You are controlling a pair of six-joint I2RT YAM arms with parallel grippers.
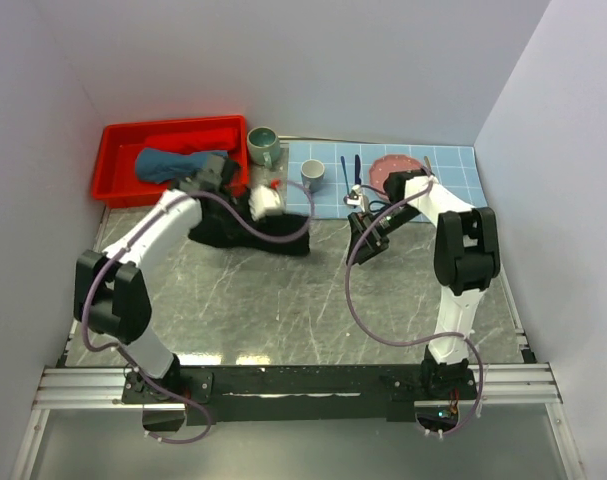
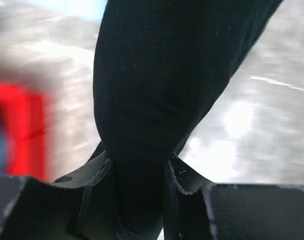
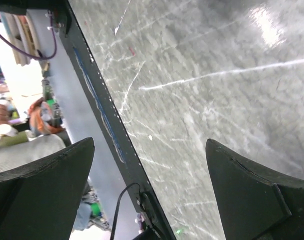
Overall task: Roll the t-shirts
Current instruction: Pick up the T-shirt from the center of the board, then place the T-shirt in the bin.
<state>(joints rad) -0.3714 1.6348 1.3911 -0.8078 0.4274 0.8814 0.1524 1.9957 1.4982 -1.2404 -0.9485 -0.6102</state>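
Note:
The black t-shirt (image 1: 281, 236) hangs from my left gripper above the grey table, just in front of the red bin. My left gripper (image 1: 255, 214) is near its middle. In the left wrist view the jaws (image 2: 136, 167) are shut on a thick fold of that black cloth (image 2: 157, 85), which hangs out in front of the camera. A slate-blue rolled t-shirt (image 1: 166, 164) rests inside the red bin (image 1: 118, 170). My right gripper (image 1: 369, 230) hovers to the right of the black shirt, apart from it. It is open (image 3: 149, 146) with only bare table between its fingers.
A blue-checked placemat (image 1: 453, 168) lies at the back right with a pink plate (image 1: 395, 165), cutlery (image 1: 350, 172) and a grey mug (image 1: 312, 174). A green mug (image 1: 263, 143) stands beside the bin. White walls close in the sides and back.

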